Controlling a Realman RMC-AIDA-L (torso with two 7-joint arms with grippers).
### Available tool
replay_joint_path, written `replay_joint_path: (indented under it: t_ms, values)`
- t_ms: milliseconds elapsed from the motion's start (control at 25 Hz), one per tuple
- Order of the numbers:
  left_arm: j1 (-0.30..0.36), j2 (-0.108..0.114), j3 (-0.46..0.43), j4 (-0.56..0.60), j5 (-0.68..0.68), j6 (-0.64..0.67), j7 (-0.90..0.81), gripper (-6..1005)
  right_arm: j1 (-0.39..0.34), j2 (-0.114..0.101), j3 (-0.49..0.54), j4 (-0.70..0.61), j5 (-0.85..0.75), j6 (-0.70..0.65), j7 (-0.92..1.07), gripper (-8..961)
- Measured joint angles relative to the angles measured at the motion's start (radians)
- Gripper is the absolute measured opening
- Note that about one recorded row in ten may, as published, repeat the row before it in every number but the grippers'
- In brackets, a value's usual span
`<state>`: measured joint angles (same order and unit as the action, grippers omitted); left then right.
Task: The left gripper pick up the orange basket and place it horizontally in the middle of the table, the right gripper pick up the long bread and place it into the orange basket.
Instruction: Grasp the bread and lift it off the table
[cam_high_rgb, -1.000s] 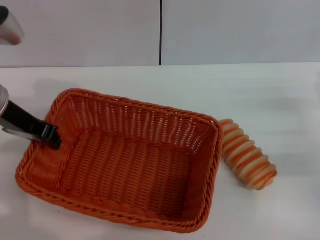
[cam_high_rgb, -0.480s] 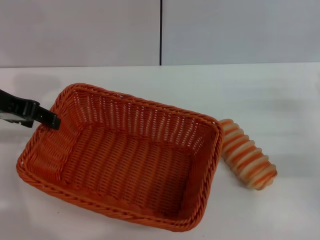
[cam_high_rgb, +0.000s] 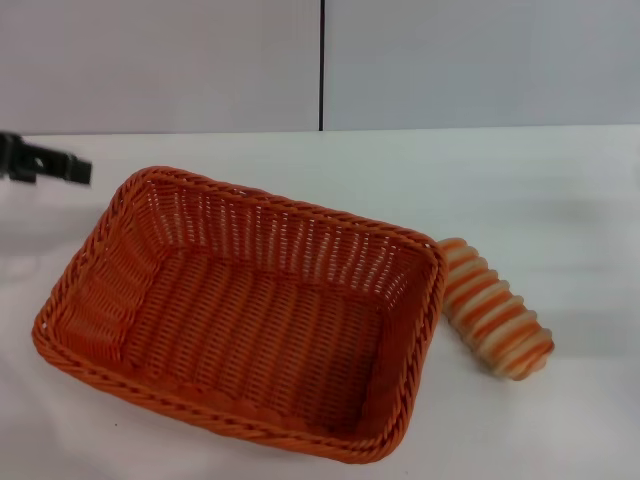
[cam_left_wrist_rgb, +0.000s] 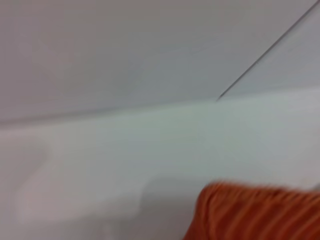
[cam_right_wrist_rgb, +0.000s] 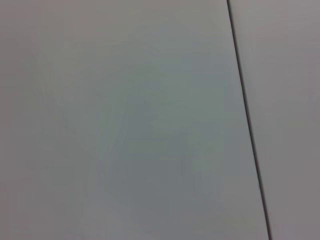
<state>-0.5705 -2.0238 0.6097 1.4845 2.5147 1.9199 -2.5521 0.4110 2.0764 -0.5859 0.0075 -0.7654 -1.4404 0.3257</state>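
The orange basket (cam_high_rgb: 250, 320) rests flat on the white table (cam_high_rgb: 540, 180), left of centre, with nothing in it; one corner of the basket (cam_left_wrist_rgb: 255, 212) also shows in the left wrist view. The long bread (cam_high_rgb: 495, 305) lies on the table just off the basket's right end, close to its rim. My left gripper (cam_high_rgb: 60, 167) hangs open above the table beyond the basket's far left corner, clear of the rim and holding nothing. My right gripper is out of view, and its wrist view shows only wall.
A grey wall with a dark vertical seam (cam_high_rgb: 321, 65) stands behind the table's far edge. Bare tabletop (cam_high_rgb: 560, 400) lies right of the bread and behind the basket.
My left gripper has let go of the basket's left rim and drawn up and away to the far left. The basket shifted slightly, then settled. The bread has not moved.
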Motion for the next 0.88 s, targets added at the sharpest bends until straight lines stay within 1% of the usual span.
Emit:
replay_joint_path:
  t_ms: [120, 160, 200, 240, 280, 320, 360, 400, 440, 520, 560, 600, 720, 760, 800, 880]
  values:
    - [0.027, 0.015, -0.076, -0.003, -0.117, -0.005, 0.076, 814, -0.008, -0.003, -0.001, -0.012, -0.007, 0.0, 0.032, 588]
    - [0.059, 0.016, -0.143, -0.005, -0.225, -0.023, 0.158, 814, -0.028, -0.005, -0.001, -0.051, -0.041, 0.001, 0.065, 588]
    - [0.059, 0.016, -0.143, -0.005, -0.225, -0.023, 0.158, 814, -0.028, -0.005, -0.001, -0.051, -0.041, 0.001, 0.065, 588]
    - [0.074, 0.012, -0.17, -0.003, -0.272, -0.035, 0.196, 814, -0.044, -0.005, -0.002, -0.088, -0.077, 0.004, 0.093, 588]
    - [0.101, 0.002, -0.205, 0.0, -0.341, -0.056, 0.255, 814, -0.056, -0.004, -0.001, -0.124, -0.109, 0.008, 0.117, 588]
    - [0.12, -0.006, -0.22, 0.002, -0.384, -0.074, 0.296, 814, -0.073, -0.004, -0.002, -0.175, -0.156, 0.016, 0.161, 588]
    - [0.169, -0.027, -0.247, 0.002, -0.483, -0.117, 0.397, 814, -0.107, -0.003, -0.002, -0.288, -0.251, 0.04, 0.282, 588]
    - [0.169, -0.027, -0.247, 0.002, -0.483, -0.117, 0.397, 814, -0.107, -0.003, -0.002, -0.288, -0.251, 0.04, 0.282, 588]
    - [0.202, -0.036, -0.254, -0.01, -0.551, -0.147, 0.466, 814, -0.124, -0.002, -0.002, -0.362, -0.306, 0.059, 0.37, 588]
    - [0.257, -0.043, -0.253, -0.057, -0.665, -0.191, 0.566, 814, -0.154, 0.0, -0.002, -0.515, -0.424, 0.09, 0.558, 588]
    - [0.306, -0.043, -0.246, -0.141, -0.774, -0.218, 0.653, 814, -0.172, 0.0, 0.0, -0.657, -0.564, 0.108, 0.75, 588]
    - [0.306, -0.043, -0.246, -0.141, -0.774, -0.218, 0.653, 814, -0.172, 0.0, 0.0, -0.657, -0.564, 0.108, 0.75, 589]
    - [0.339, -0.039, -0.249, -0.278, -0.866, -0.223, 0.795, 814, -0.184, 0.0, 0.009, -0.92, -0.83, 0.113, 1.088, 589]
    - [0.35, -0.04, -0.25, -0.347, -0.89, -0.224, 0.874, 814, -0.179, -0.002, 0.011, -1.068, -1.001, 0.095, 1.296, 589]
    - [0.35, -0.04, -0.25, -0.347, -0.89, -0.224, 0.874, 814, -0.179, -0.002, 0.011, -1.068, -1.001, 0.095, 1.296, 589]
    - [0.354, -0.041, -0.251, -0.418, -0.896, -0.234, 0.951, 814, -0.16, -0.005, 0.013, -1.19, -1.165, 0.051, 1.477, 589]
